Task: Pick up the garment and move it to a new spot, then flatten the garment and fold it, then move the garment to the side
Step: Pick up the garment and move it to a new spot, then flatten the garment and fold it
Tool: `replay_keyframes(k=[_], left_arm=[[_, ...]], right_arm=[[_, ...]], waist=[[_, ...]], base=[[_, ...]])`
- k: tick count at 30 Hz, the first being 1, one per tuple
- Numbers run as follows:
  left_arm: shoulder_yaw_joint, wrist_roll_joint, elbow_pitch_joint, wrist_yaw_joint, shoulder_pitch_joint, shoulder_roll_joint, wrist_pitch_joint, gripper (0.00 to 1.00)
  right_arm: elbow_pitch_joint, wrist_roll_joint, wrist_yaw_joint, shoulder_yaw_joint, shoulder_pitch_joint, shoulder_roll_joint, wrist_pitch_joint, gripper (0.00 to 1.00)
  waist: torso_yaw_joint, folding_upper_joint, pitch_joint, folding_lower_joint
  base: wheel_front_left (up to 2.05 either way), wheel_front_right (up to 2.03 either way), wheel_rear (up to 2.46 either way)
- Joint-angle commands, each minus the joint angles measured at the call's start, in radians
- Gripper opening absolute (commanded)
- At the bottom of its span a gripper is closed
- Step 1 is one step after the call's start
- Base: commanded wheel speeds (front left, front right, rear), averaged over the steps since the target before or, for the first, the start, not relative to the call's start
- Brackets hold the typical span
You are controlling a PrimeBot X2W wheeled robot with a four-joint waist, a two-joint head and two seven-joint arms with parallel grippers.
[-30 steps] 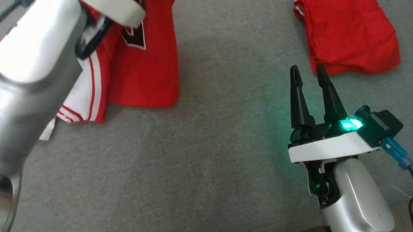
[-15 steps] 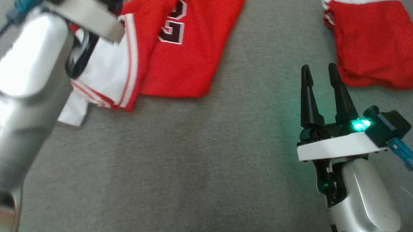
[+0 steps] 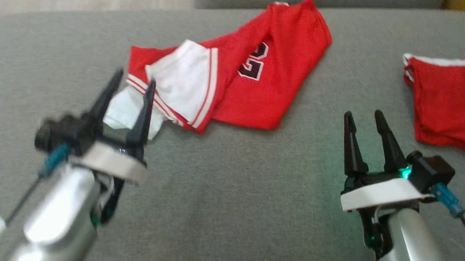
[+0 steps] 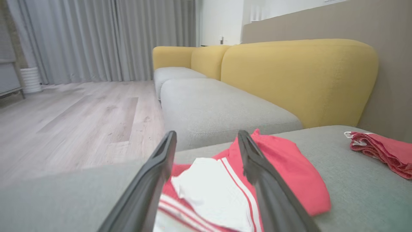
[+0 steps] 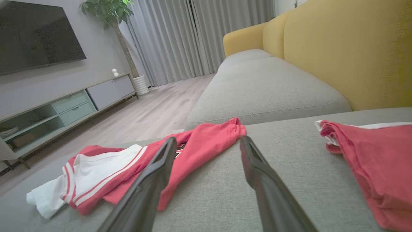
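The head camera looks steeply down from the near side onto the grey sofa cushion, taking in its far edge and far left corner. The left wrist camera sits low and close over the cushion's left part, facing along the seat toward the yellow backrest. The right wrist camera is equally low but further back, facing much the same way. All three share the red-and-white garment and the folded red cloth toward the cushion's right.
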Motion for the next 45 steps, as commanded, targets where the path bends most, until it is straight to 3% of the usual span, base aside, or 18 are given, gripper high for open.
replay_keyframes(k=[1, 6, 10, 17, 24, 28, 33, 45], left_arm=[[0.058, -0.002, -0.05, 0.015, 0.001, 0.014, -0.005, 1.0], [0.112, 0.017, -0.128, 0.054, 0.168, -0.044, -0.005, 1.0], [0.152, 0.045, -0.164, 0.061, 0.242, -0.095, -0.005, 1.0], [0.194, 0.108, -0.179, 0.028, 0.252, -0.149, -0.005, 1.0], [0.213, 0.149, -0.143, -0.005, 0.221, -0.205, -0.005, 1.0], [0.216, 0.168, -0.112, -0.026, 0.201, -0.243, -0.005, 1.0], [0.22, 0.183, -0.08, -0.051, 0.183, -0.278, -0.005, 1.0], [0.213, 0.188, -0.055, -0.078, 0.173, -0.306, -0.005, 1.0]], right_arm=[[-0.028, -0.006, -0.001, 0.022, -0.004, 0.005, -0.006, 1.0], [-0.031, -0.006, -0.001, 0.036, 0.03, 0.005, 0.005, 1.0], [-0.042, -0.009, -0.001, 0.034, 0.045, 0.005, 0.013, 1.0], [-0.08, -0.051, -0.001, 0.037, 0.018, 0.005, 0.046, 1.0], [-0.103, -0.141, -0.001, 0.118, -0.091, 0.005, 0.138, 1.0], [-0.051, -0.162, -0.001, 0.21, -0.182, -0.021, 0.215, 1.0], [0.079, -0.108, -0.001, 0.342, -0.296, -0.078, 0.314, 1.0], [0.34, -0.03, -0.001, 0.537, -0.442, -0.158, 0.355, 1.0]], waist=[[0.038, 0.0, -0.042, 0.0003], [0.057, 0.0, -0.067, 0.0003], [0.073, 0.0, -0.067, 0.0003], [0.117, 0.0, -0.038, 0.0003], [0.192, 0.0, 0.024, 0.0003], [0.249, 0.0, 0.058, 0.0003], [0.315, 0.0, 0.088, 0.0003], [0.401, 0.0, 0.118, 0.0003]], base=[[0.0, 0.0, 0.0], [0.0, 0.0, 0.0], [0.0, 0.0, 0.0], [0.0, 0.0, 0.0], [0.0, 0.0, 0.0], [0.0, 0.0, 0.0], [0.0, 0.0, 0.0], [0.0, 0.0, 0.0]])
